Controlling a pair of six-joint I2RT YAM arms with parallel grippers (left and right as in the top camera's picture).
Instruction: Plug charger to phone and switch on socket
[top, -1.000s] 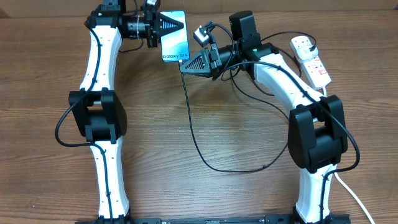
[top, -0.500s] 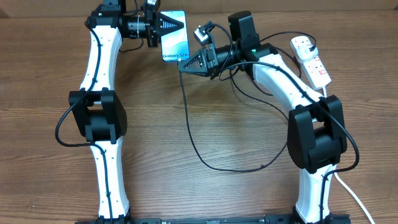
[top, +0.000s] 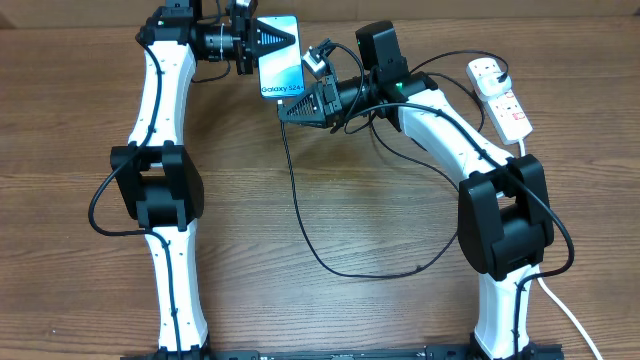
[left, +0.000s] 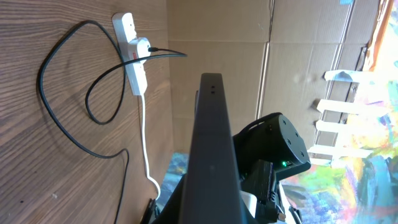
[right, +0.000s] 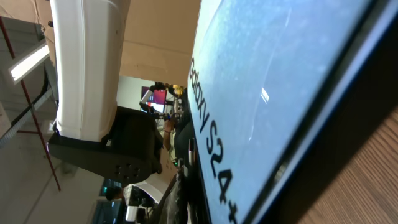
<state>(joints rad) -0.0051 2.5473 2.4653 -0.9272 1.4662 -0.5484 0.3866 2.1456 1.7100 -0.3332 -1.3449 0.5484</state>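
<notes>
At the far edge of the brown wooden table (top: 320, 320), just left of its middle, the left gripper (top: 286, 38) is clamped tight on a slim rectangular phone with black edges and a light blue screen (top: 284, 68), coming in from the phone's left side. From the left wrist camera the phone (left: 214, 155) stands edge-on, a black slab straight up the middle of the view.

Over to the right gripper (top: 290, 109): jaws fully closed, tip right at the phone's near end, the end marked "Galaxy S24+". A long thin black charger cable (top: 296, 205) comes out from under that tip, so it has the cable at the connector end. The connector itself is hidden, and I cannot tell whether it touches the phone. The right part of the right wrist camera's view is filled by the blue screen (right: 280, 74) and its lettering.

The cable loops toward the near edge, swings right and climbs back to a white oblong power strip with red markings (top: 500, 92) at the far right corner of the table. A thick white cord (top: 565, 312) runs off by the near right corner. Switch position: cannot tell.

The count: one phone, one charger cable, one power strip, one white cord, two grippers, both closed.
</notes>
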